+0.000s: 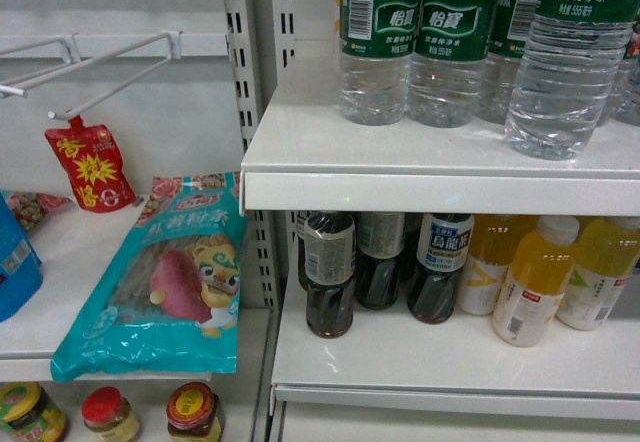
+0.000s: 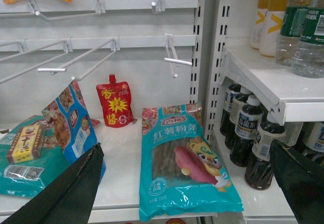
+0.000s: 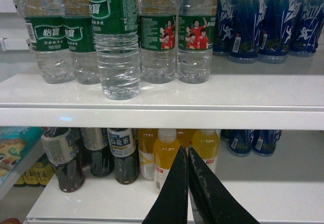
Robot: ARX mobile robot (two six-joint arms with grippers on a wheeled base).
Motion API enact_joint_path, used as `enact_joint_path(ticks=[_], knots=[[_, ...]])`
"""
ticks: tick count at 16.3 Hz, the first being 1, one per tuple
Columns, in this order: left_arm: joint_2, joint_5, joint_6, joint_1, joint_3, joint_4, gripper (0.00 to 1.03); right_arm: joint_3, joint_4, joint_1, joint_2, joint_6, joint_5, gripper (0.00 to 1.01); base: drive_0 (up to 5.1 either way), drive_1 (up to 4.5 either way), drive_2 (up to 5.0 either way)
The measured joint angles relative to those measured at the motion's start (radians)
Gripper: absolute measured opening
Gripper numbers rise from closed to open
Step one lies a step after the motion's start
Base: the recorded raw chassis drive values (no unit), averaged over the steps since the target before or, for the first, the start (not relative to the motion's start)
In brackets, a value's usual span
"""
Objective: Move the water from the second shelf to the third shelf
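**Water bottles stand at the shelf lip, both grippers free**

The water (image 1: 568,57) stands upright on the upper white shelf (image 1: 440,177), the frontmost bottle close to the near edge and right of three others in a row behind it. In the right wrist view that front bottle (image 3: 116,36) sits forward of its neighbours, with bare shelf to its right. Below, dark tea bottles (image 1: 330,272) and yellow drink bottles (image 1: 535,282) fill the lower shelf, leaving a bare strip along its near edge. The right gripper (image 3: 188,183) has its fingers pressed together, holding nothing. The left gripper (image 2: 185,183) has its fingers spread wide apart, above a teal snack bag (image 2: 185,163).
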Motion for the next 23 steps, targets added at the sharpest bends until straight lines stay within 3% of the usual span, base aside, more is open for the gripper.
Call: enact_joint_path(ticks=[2,9,23], knots=[[0.0,0.0,0.0,0.0,0.0,0.0,0.98,0.0,0.001,0.0,0.0,0.0,0.0,0.07,0.0,0.0,0.0],[0.0,0.0,0.0,0.0,0.0,0.0,0.98,0.0,0.001,0.0,0.0,0.0,0.0,0.99,0.0,0.0,0.0],[0.0,0.0,0.0,0.0,0.0,0.003,0.98,0.0,0.002,0.0,0.0,0.0,0.0,0.98,0.0,0.0,0.0]])
